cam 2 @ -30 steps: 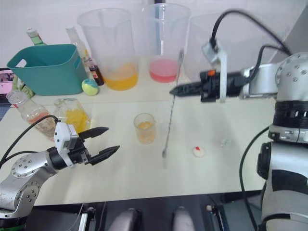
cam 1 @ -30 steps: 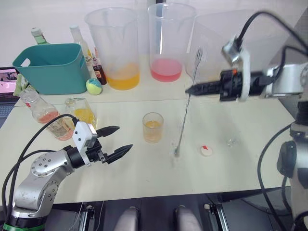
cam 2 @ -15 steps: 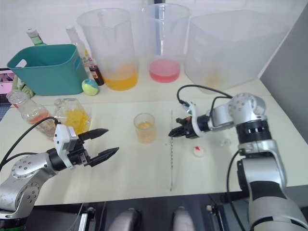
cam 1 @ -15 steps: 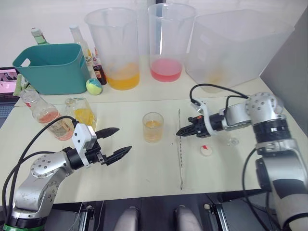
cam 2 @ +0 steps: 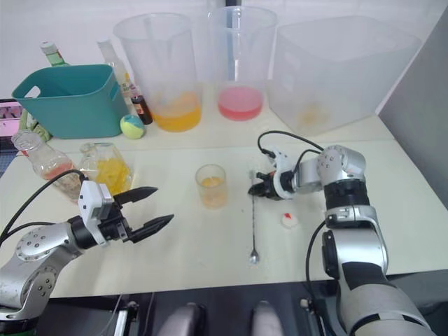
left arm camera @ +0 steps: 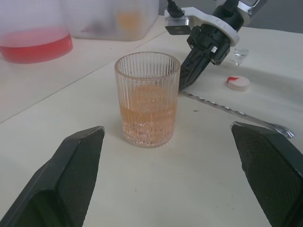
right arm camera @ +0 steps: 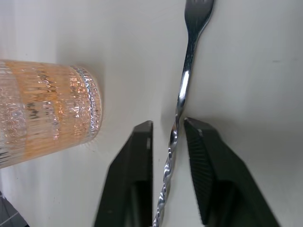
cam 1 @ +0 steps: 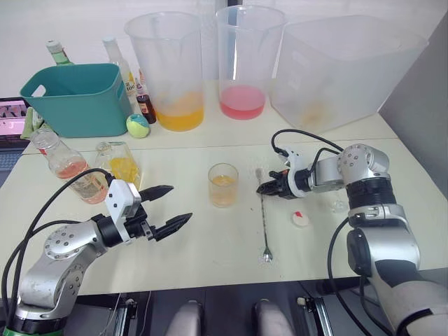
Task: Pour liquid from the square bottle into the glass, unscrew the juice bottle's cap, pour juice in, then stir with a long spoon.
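- Left eye view: spoon [cam 1: 264, 214] lies flat on the desk [cam 1: 210, 266], long axis running away from the robot, bowl end nearest. The right hand [cam 1: 264, 187] sits at its far end, much nearer than the left hand [cam 1: 172, 207], which hovers spread wide, empty.
- Left wrist view: glass [left arm camera: 147, 99] stands just beside the spoon.
- Right wrist view: fingers [right arm camera: 135, 179] narrowly straddle the twisted stem, a thin gap either side.
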